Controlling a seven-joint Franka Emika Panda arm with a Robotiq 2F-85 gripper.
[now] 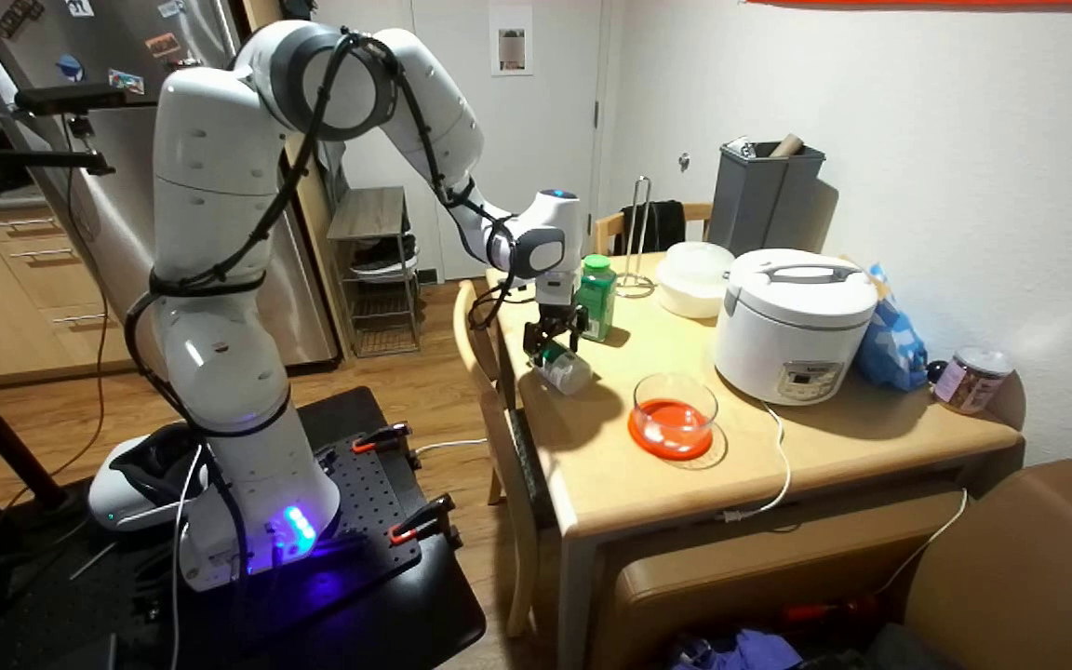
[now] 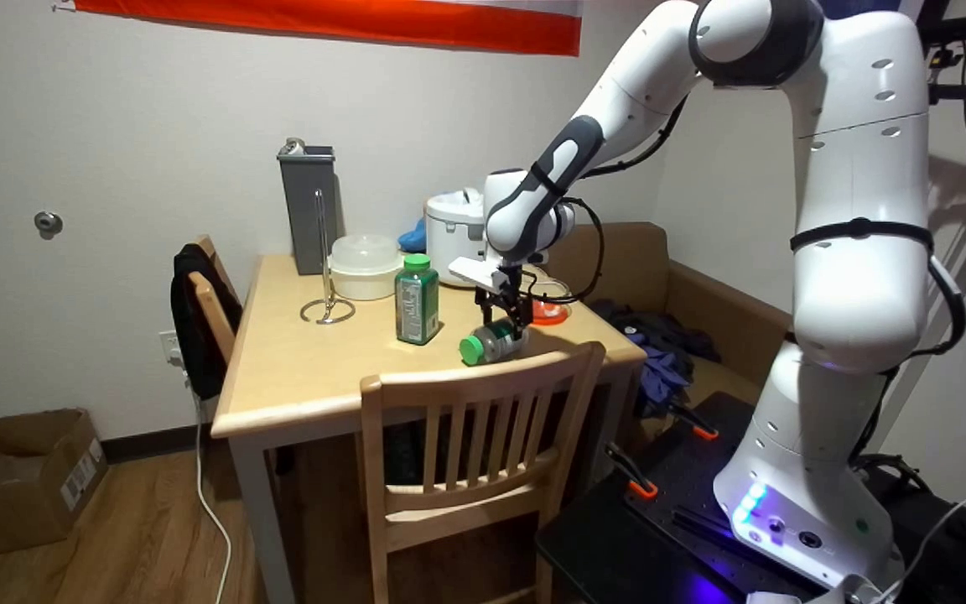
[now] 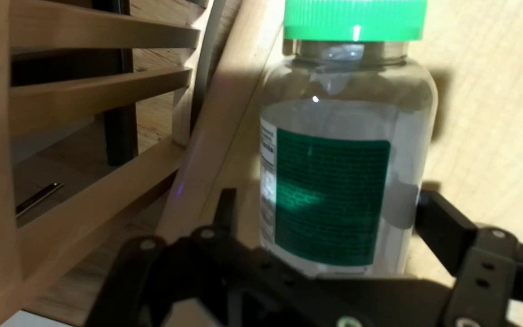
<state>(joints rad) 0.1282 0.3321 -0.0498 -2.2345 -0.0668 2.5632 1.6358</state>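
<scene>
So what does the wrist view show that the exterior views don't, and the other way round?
Only the wrist view: rows of print, too blurred to read, on the green label of the lying bottle, and a strip of table between that bottle and one fingertip.

Only the exterior views: the rice cooker, upright green bottle and grey bin.

Both: the lying bottle, the open gripper straddling it, the wooden chair and the table.
</scene>
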